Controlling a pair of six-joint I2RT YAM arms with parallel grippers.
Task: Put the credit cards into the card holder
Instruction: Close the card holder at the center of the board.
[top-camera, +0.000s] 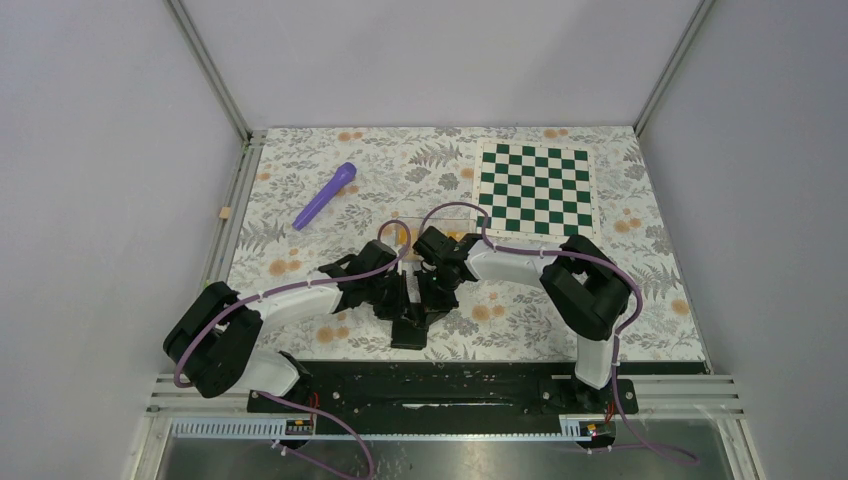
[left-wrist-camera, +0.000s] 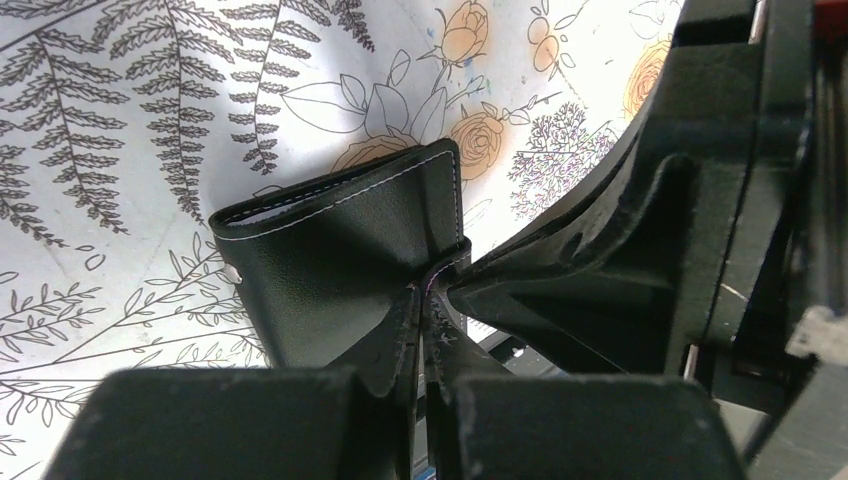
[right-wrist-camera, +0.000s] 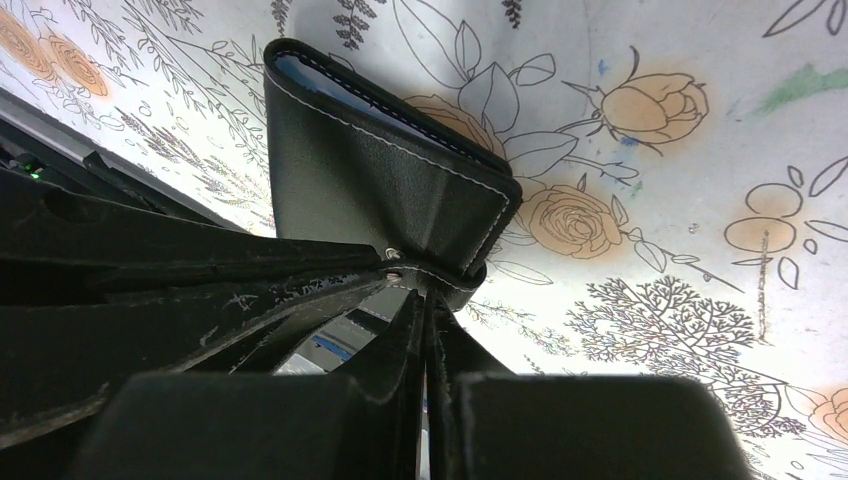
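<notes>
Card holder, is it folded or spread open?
Folded: the card holder has both black covers together, only a thin strip of lining showing between.

Floral table (top-camera: 280, 245) with purple microphone (top-camera: 325, 195), checkered board (top-camera: 535, 188)

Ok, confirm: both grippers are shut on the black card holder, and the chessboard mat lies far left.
Not quite: the chessboard mat lies far right, as the top view shows. The left gripper and right gripper are both shut on the black card holder.

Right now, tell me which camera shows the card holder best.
Right wrist: the card holder shows its stitched black outside, blue lining edge and snap. Left wrist shows one black face, partly blocked. Top view leaves it small and mostly hidden.
</notes>
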